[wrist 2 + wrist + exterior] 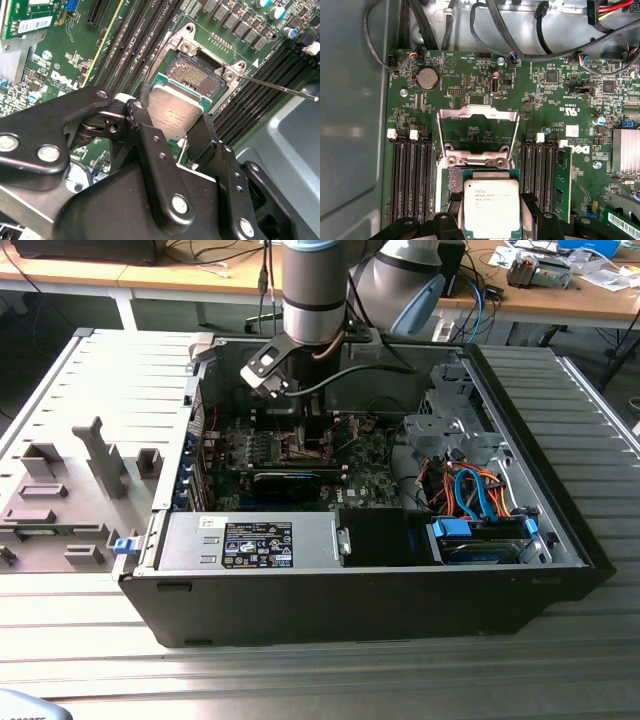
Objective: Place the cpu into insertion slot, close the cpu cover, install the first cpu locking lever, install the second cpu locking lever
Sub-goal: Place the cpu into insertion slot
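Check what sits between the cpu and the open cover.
In the first wrist view, just the slot's silver rim with two screws lies between the cpu and the cover.

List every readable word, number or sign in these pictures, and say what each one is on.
Little text can be quoted with confidence:
cpu lid: lines of dark print, too small to read.
board: a white DELL logo, and white lettering too small to quote reliably.
white sticker on the green card: fine print, unreadable.
black label on the silver box: unreadable.
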{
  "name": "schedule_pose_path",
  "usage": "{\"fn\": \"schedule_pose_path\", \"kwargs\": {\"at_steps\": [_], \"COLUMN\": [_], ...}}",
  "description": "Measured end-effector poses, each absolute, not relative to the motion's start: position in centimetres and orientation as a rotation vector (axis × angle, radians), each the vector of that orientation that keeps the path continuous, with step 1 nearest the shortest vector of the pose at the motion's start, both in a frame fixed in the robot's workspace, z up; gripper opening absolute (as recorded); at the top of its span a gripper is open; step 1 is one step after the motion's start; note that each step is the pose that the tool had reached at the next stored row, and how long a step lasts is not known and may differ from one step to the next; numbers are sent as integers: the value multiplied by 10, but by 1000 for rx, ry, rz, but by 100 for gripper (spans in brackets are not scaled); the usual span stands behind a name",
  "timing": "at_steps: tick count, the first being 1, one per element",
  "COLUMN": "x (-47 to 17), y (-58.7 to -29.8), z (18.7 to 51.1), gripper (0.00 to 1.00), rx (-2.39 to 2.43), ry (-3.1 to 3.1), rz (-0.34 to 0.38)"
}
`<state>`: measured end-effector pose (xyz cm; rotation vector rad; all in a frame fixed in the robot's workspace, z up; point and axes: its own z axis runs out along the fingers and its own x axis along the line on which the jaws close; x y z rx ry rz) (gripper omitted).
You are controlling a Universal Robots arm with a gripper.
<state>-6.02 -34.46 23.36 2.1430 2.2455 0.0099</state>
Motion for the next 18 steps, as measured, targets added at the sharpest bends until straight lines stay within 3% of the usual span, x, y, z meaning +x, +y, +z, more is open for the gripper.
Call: {"fn": "schedule_pose_path", "kwargs": {"at_steps": [18], "x": [-62], "y": [-345], "z": [228], "gripper": [55], "rx": [2143], "ry": [2246], "rz": [10]}}
